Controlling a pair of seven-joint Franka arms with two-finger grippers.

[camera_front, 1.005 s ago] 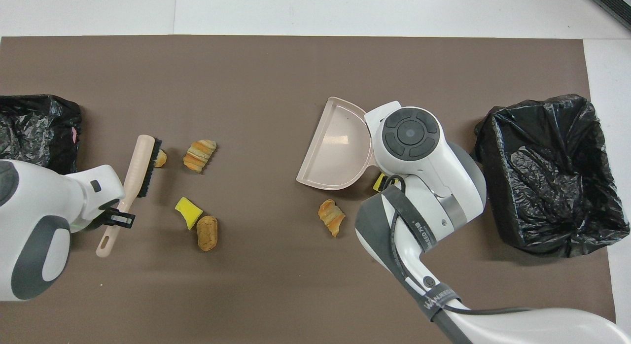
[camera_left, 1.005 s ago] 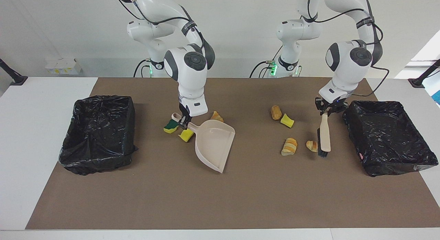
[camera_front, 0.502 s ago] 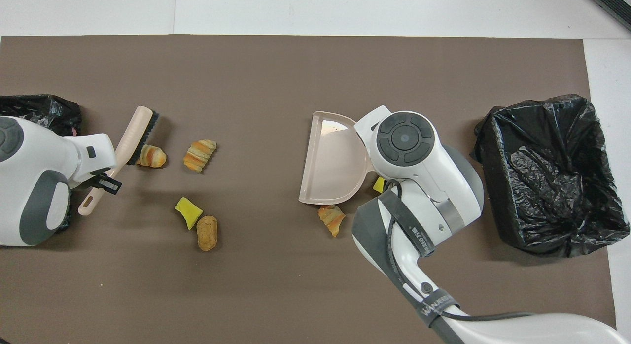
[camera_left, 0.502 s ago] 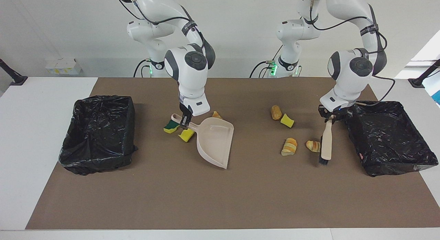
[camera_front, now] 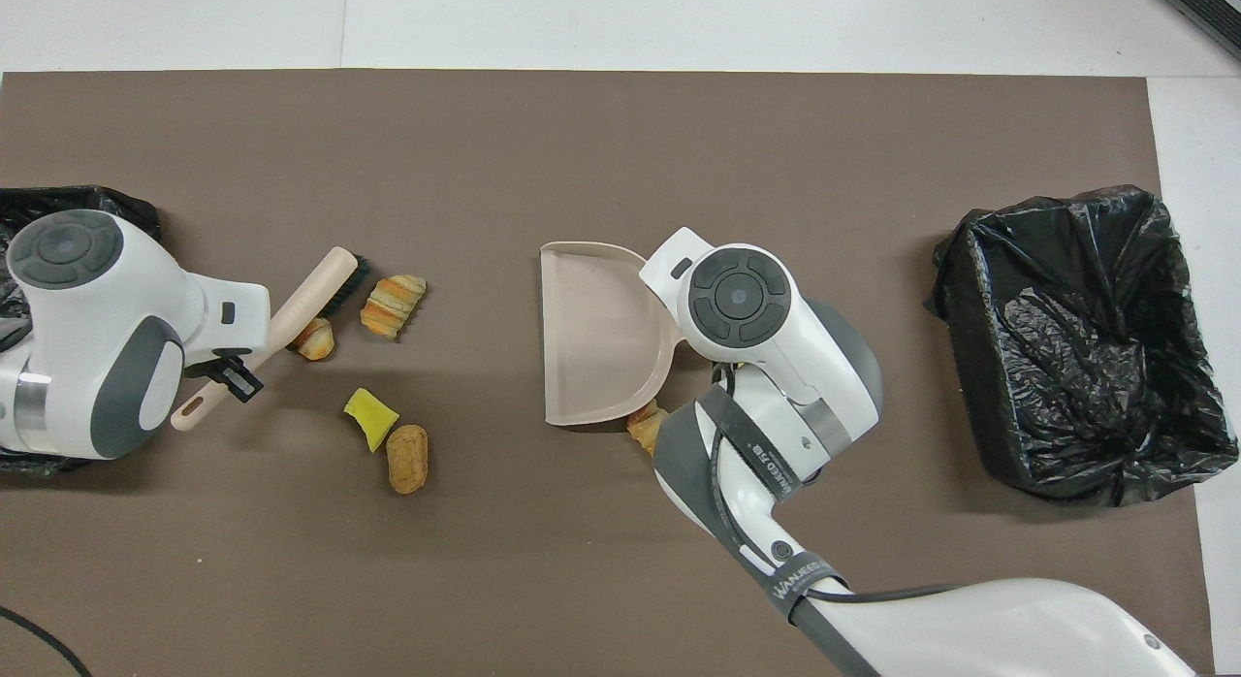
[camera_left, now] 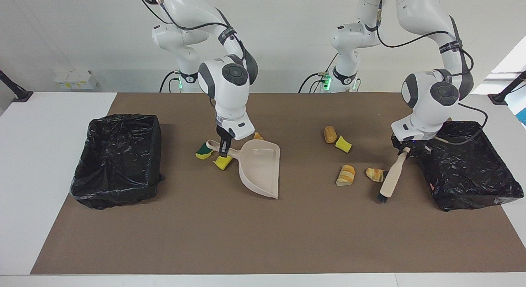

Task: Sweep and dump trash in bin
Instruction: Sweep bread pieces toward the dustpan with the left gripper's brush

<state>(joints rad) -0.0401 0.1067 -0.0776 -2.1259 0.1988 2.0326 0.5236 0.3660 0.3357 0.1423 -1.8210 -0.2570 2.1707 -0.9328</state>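
Two end effectors grip tools: the right end effector point(camera_left: 222, 146) is clamped on the dustpan point(camera_left: 259, 167) handle amid three trash pieces point(camera_left: 223, 162); four more point(camera_left: 346, 174) lie beside the brush point(camera_left: 391, 177), clamped in the left end effector point(camera_left: 406, 148).

Seven bits of trash lie flat on the brown mat point(camera_left: 263, 237). At 9 o'clock of the facing view sit a green-topped sponge point(camera_left: 203, 151), a yellow sponge point(camera_left: 222, 162) and a bread bit point(camera_left: 258, 136). At 3 o'clock lie a brown roll point(camera_left: 329, 134), a yellow chunk point(camera_left: 343, 144), a striped croissant point(camera_left: 346, 174) and a small croissant point(camera_left: 374, 174).
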